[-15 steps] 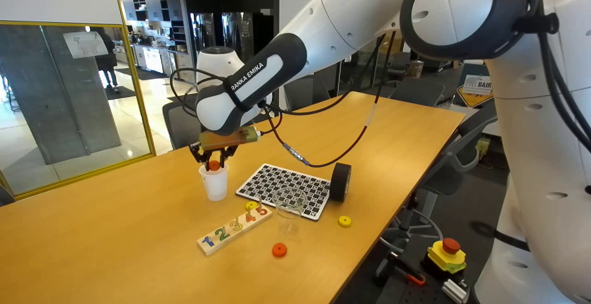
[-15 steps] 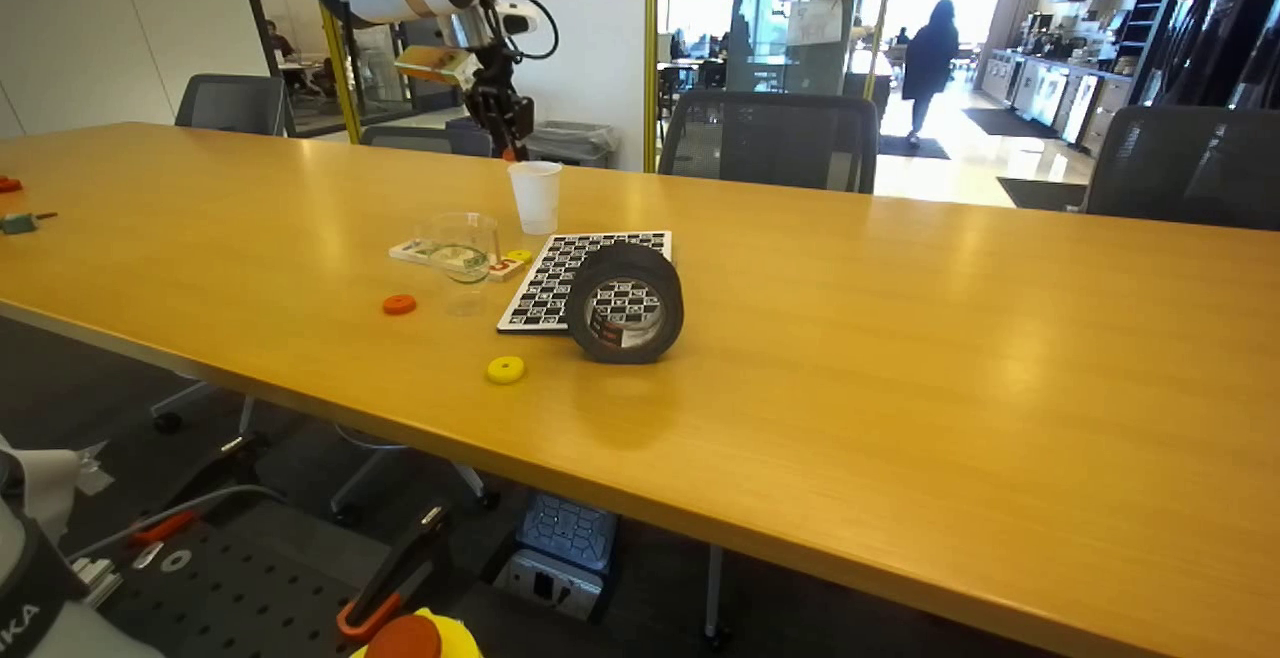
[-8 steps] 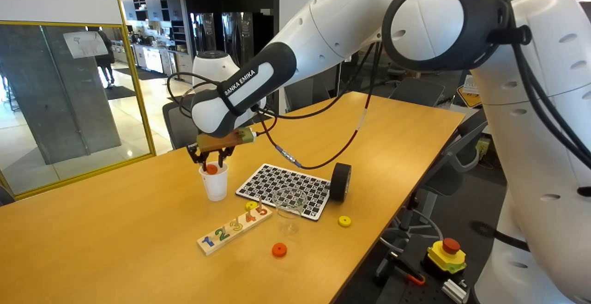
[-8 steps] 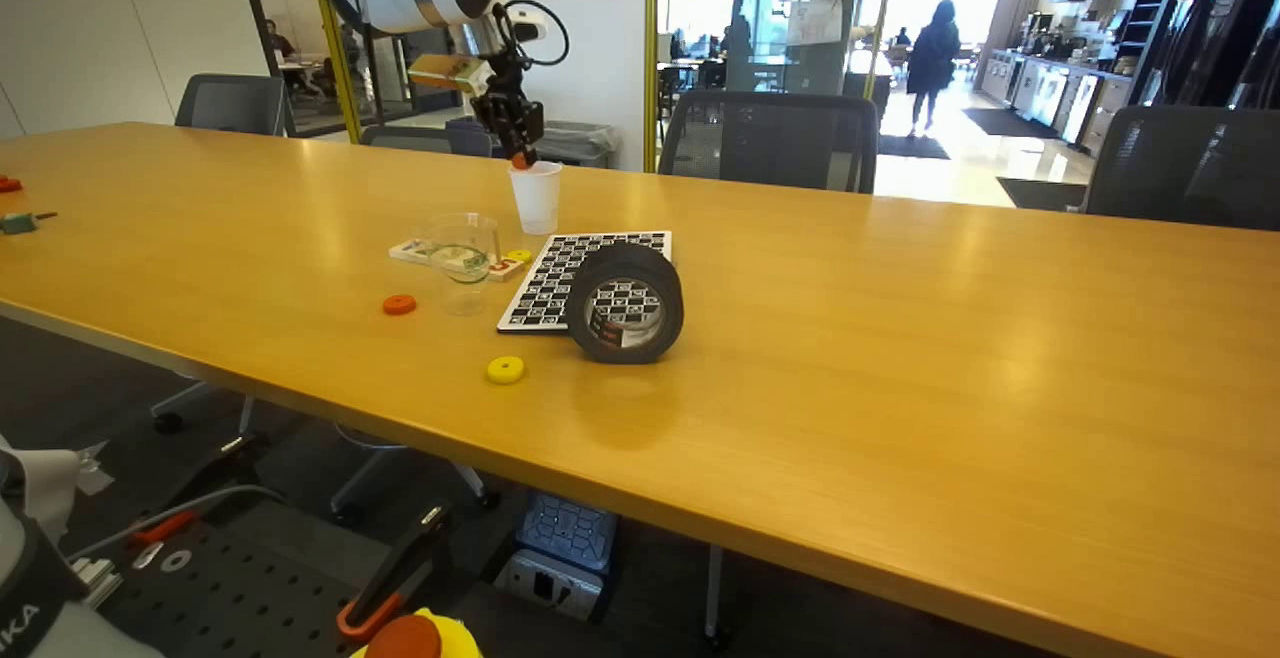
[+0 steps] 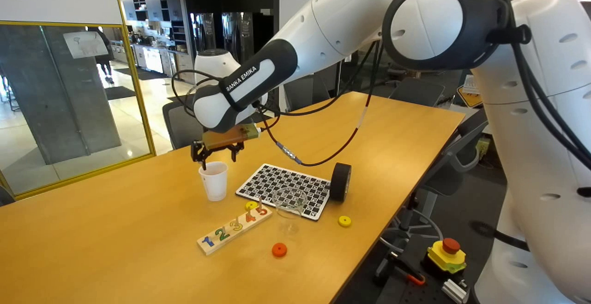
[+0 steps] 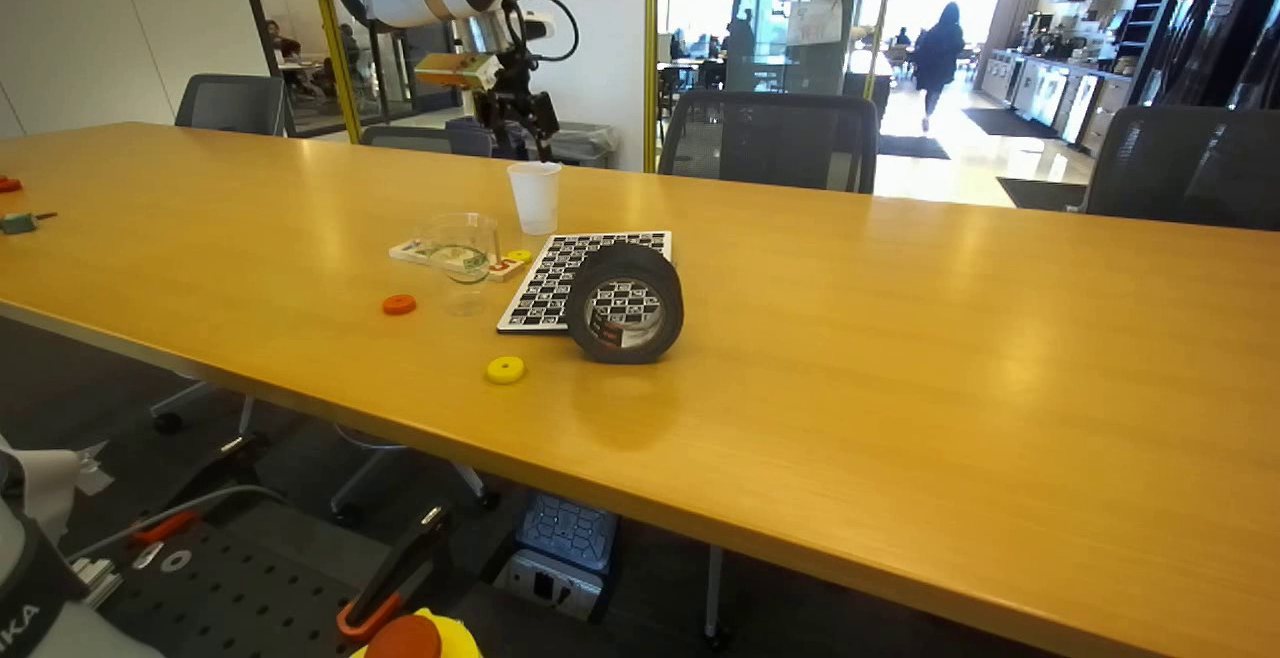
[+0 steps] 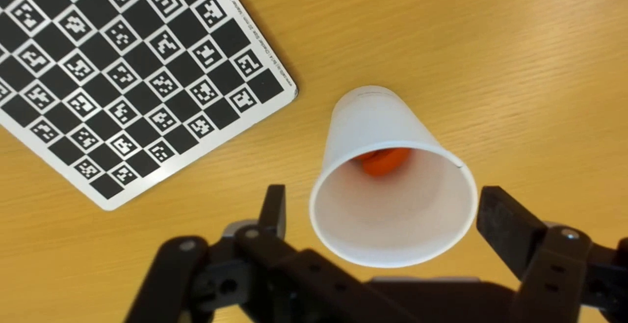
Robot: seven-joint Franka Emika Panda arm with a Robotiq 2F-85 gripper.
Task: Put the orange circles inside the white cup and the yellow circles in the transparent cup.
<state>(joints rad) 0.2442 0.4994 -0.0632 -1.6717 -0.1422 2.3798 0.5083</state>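
- The gripper (image 5: 219,161) hangs over the mouth of the white cup (image 5: 215,186), its jaws released and spread wide, standing to either side of the rim in the wrist view; whether a jaw touches the cup I cannot tell
- The white cup stands upright on the table (image 5: 115,230), near a corner of the checkered board (image 5: 281,181)
- Down in the white cup, in the wrist view, lies at least one orange circle (image 7: 385,162), partly hidden by the rim; how many are in there I cannot tell
- A loose orange circle (image 5: 279,250) lies flat on the table near the transparent cup (image 5: 290,211), in both exterior views
- The transparent cup stands upright near the 5 end of the number board (image 5: 234,230), which is pale wood with coloured figures
- A yellow circle (image 5: 250,205) lies just beside the number board, between it and the checkered board
- A second yellow circle (image 5: 344,221) lies flat on the table near the black roll of tape (image 5: 340,182)
- The roll of tape stands on its edge by the checkered board
- In an exterior view a person (image 6: 937,53) in dark clothes is in the background, beyond the chairs (image 6: 770,143)
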